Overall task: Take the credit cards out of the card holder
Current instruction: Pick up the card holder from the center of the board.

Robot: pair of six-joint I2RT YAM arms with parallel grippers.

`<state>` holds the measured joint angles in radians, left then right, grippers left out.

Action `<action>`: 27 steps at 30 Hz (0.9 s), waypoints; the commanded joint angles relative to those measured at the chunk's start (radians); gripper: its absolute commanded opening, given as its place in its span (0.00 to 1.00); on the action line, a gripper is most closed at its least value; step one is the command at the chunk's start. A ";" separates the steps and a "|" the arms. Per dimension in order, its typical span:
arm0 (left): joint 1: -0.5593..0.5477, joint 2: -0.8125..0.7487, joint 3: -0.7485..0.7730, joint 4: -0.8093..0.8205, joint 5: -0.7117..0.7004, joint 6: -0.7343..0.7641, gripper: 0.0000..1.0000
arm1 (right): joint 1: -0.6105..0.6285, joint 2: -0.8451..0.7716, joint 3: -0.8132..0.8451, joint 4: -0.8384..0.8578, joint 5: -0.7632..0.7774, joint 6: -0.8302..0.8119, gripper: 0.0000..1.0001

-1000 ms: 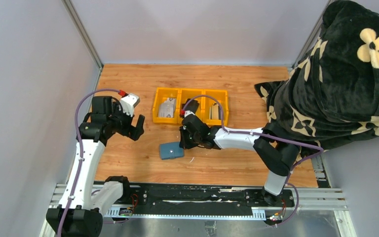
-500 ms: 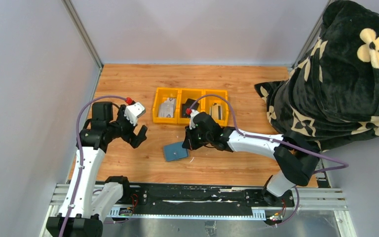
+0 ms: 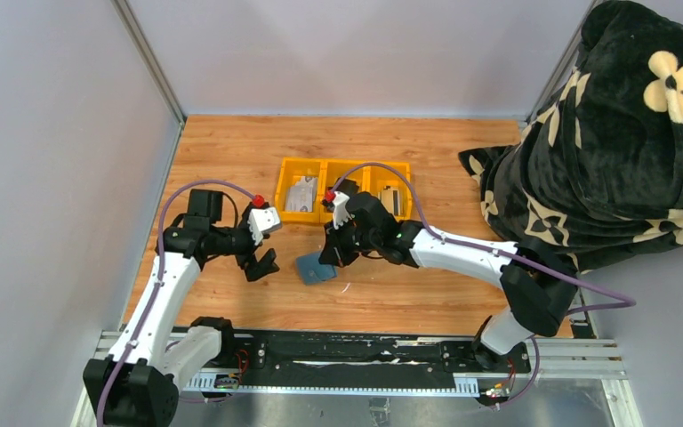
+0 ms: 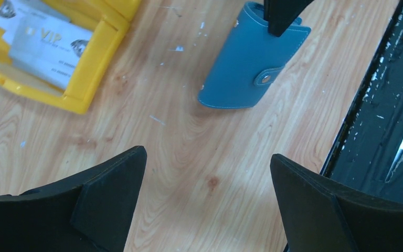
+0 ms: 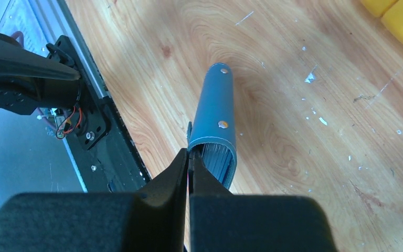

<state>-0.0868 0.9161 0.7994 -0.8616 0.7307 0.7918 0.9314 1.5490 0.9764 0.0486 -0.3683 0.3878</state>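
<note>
The blue-grey card holder [image 3: 314, 269] is folded, held wholly above the wood table. My right gripper [image 3: 331, 254] is shut on the edge of its upper wall, seen in the right wrist view [image 5: 189, 157]; the holder [image 5: 218, 105] shows dark slots inside and I see no card in them. In the left wrist view the holder [image 4: 252, 63] has its snap tab facing up. My left gripper [image 3: 264, 260] is open and empty, just left of the holder [image 4: 207, 156]. White credit cards [image 4: 47, 39] lie in the tray's left compartment [image 3: 301, 193].
The yellow three-compartment tray [image 3: 279, 191] stands behind the holder; its right compartment holds pale-grey items [image 3: 389, 200]. A black blanket with cream flowers [image 3: 605, 133] fills the right side. The black base rail [image 3: 356, 347] runs along the near edge.
My left arm swung right and down towards the holder. My right gripper moved up, lifting the holder up by its edge.
</note>
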 commanded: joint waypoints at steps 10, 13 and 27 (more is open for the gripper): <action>-0.047 0.128 0.019 0.073 0.176 0.233 1.00 | 0.021 -0.046 0.140 -0.071 -0.143 -0.144 0.00; -0.073 0.118 0.020 0.073 0.201 0.229 1.00 | 0.034 -0.057 0.183 -0.110 -0.172 -0.176 0.00; -0.111 0.051 0.072 -0.014 0.257 0.152 0.79 | 0.059 -0.154 0.254 -0.145 -0.204 -0.279 0.00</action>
<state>-0.1829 0.9863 0.8253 -0.8322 0.9363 0.9623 0.9752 1.4406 1.1885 -0.1009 -0.5522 0.1513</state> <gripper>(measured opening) 0.867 0.010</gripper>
